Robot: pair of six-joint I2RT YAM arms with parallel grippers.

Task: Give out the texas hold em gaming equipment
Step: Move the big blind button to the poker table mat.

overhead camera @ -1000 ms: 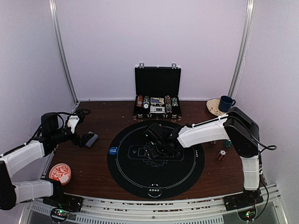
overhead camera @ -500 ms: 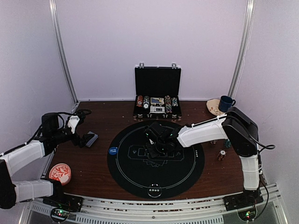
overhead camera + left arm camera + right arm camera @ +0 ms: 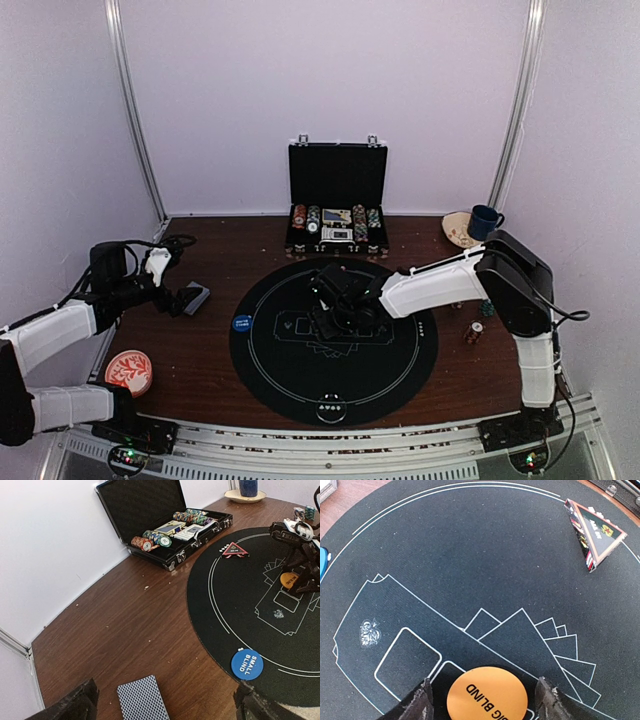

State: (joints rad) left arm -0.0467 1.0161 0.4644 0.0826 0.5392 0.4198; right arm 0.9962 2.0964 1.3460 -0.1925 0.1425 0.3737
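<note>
"So, which step of the share-out is this?"
"Placing the blind buttons, I'd say. The orange disc [image 3: 487, 694], lettered BIG BLIND, lies on the black mat [image 3: 470, 540] over the printed card outlines near the middle, and the right pincer [image 3: 485, 703] straddles it."
"Gripping it?"
"Not that I can see. Each of its fingers [image 3: 422, 704] stands just off the rim with a sliver of mat showing, so the jaws are parted round the disc, not clamped on it."
"And next?"
"Either pinch the rim and carry it to a seat, or lift straight clear if this is its spot. I can't tell which. A thin flat disc wants a low, square pinch, or it may skid or tip."
"How does it look?"
"Round, bright orange, dark lettering, no stripes that I can see."
"Around it?"
"The red triangle [image 3: 594, 530] sits well apart toward the mat's far edge, and the blue disc [image 3: 247, 664] marked SMALL BLIND lies near its left rim. Off the mat, the cards [image 3: 142, 699] lie face down on the tabletop [image 3: 125, 605] between the widely spread jaws of the left pincer [image 3: 165, 706], which holds nothing."
</note>
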